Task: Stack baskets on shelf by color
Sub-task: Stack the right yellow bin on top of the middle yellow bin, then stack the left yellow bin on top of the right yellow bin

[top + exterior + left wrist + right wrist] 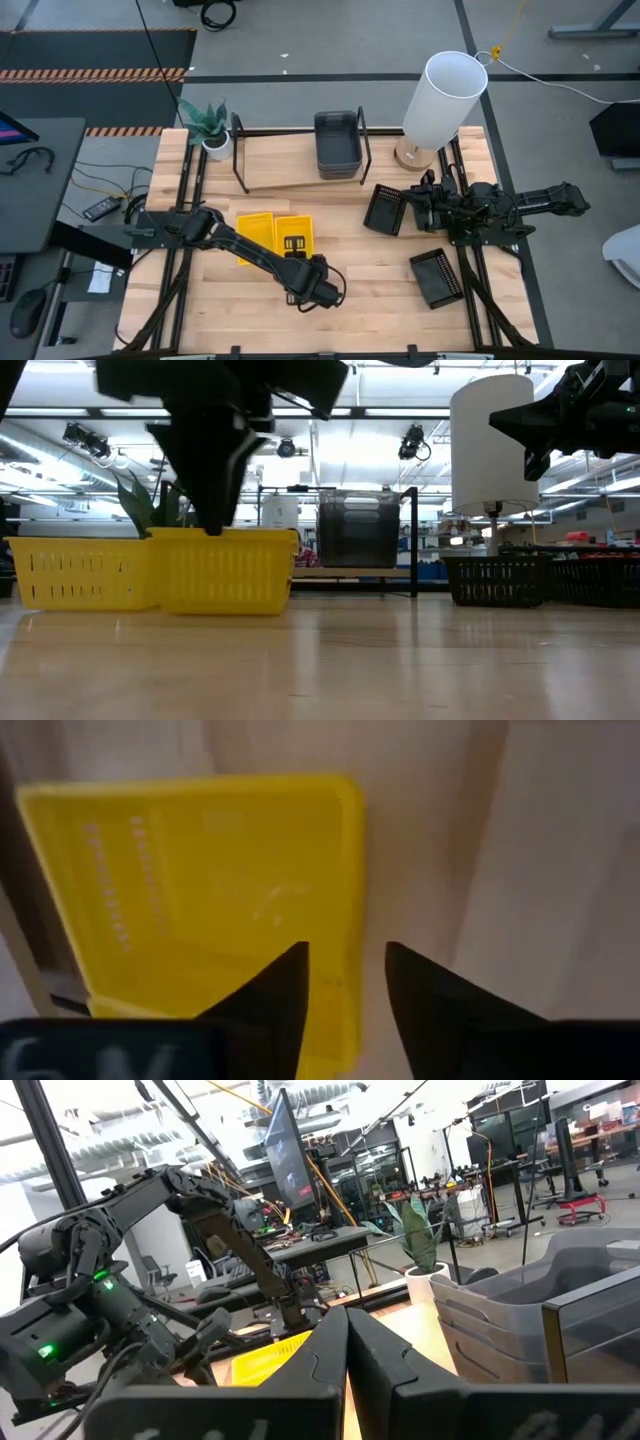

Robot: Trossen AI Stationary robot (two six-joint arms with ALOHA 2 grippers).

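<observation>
Two yellow baskets [255,232] [297,232] stand side by side on the table left of centre; they also show in the low view [225,570]. Nested dark grey baskets [338,145] stand on the wooden shelf [285,160] at the back. Two black baskets [385,210] [437,277] stand on the table at the right. My left gripper [345,985] is open and points down at the right-hand yellow basket [200,890]. My right gripper [347,1350] [418,205] is shut and empty, raised beside the far black basket. My left gripper comes from above, pointing down, with one finger [275,1000] inside the yellow basket and the other outside its side wall [350,920], the fingers lying across that wall. I cannot tell whether either finger touches it. The basket rests flat on the table.
A tall white lamp [445,100] stands at the shelf's right end and a potted plant [210,125] at its left end. The shelf's black wire uprights [238,150] rise at either side of the grey baskets. Bare tabletop lies in the near middle [375,290].
</observation>
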